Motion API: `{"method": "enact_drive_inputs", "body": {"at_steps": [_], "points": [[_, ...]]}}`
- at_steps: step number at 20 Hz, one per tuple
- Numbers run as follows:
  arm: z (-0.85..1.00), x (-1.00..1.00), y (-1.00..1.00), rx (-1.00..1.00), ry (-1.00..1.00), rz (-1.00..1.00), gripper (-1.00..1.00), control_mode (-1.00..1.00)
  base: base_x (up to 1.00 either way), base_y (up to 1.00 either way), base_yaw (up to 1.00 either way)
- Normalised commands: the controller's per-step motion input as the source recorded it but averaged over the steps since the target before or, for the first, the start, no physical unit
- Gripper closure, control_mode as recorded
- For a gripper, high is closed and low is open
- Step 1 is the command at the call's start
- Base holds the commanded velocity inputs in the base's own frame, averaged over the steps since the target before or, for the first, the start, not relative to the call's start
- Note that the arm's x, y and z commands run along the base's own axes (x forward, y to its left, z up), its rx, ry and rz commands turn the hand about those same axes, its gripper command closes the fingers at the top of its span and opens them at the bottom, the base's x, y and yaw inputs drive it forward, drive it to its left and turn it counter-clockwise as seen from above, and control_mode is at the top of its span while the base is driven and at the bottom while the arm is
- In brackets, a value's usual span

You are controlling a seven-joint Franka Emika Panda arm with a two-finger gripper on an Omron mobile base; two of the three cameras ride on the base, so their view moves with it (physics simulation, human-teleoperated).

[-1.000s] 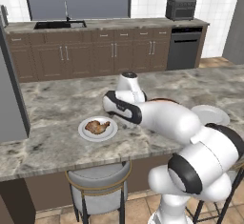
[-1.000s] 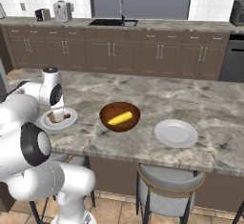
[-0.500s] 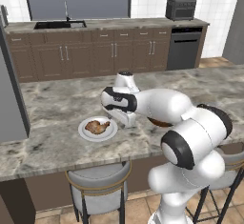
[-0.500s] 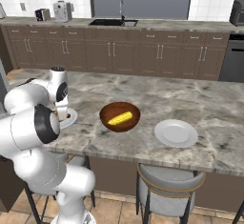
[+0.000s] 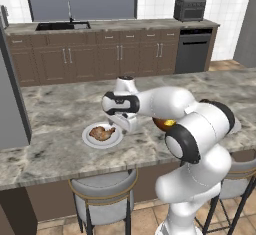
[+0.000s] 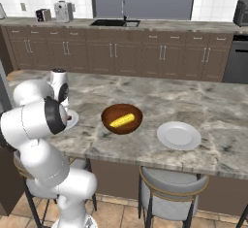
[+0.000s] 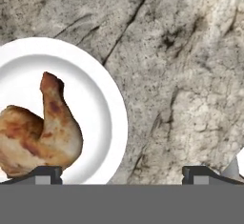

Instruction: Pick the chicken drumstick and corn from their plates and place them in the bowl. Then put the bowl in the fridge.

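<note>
I see the marbled worktop [image 5: 60, 114] across mid-frame; the bowl [image 6: 122, 118] sits centre in the right base view with the corn [image 6: 122, 121] inside, 1 bare plate [image 6: 178, 135] to its right. My tool [image 7: 122, 173], spread wide, hovers beside the chicken drumstick [image 7: 38, 132] on its plate [image 7: 102, 99], lower left

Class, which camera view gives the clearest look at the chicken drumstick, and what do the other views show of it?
The hand view: the chicken drumstick lies close up on its white plate, browning and tapered end plain. The left base view shows it small on the plate beside the gripper. In the right base view the arm covers it.
</note>
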Motion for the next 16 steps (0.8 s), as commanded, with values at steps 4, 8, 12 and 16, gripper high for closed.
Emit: {"method": "enact_drive_inputs", "body": {"at_steps": [4, 8, 12, 16], "points": [[-0.21, 0.11, 0.14, 0.00, 0.00, -0.04, -1.00, -1.00, 0.00, 0.00, 0.00], [-0.19, 0.12, 0.02, 0.00, 0.00, -0.04, -1.00, -1.00, 0.00, 0.00, 0.00], [-0.16, 0.12, 0.00, 0.00, 0.00, -0.03, -1.00, -1.00, 0.00, 0.00, 0.00], [-0.10, 0.12, 0.00, 0.00, 0.00, -0.01, -1.00, -1.00, 0.00, 0.00, 0.00]]}}
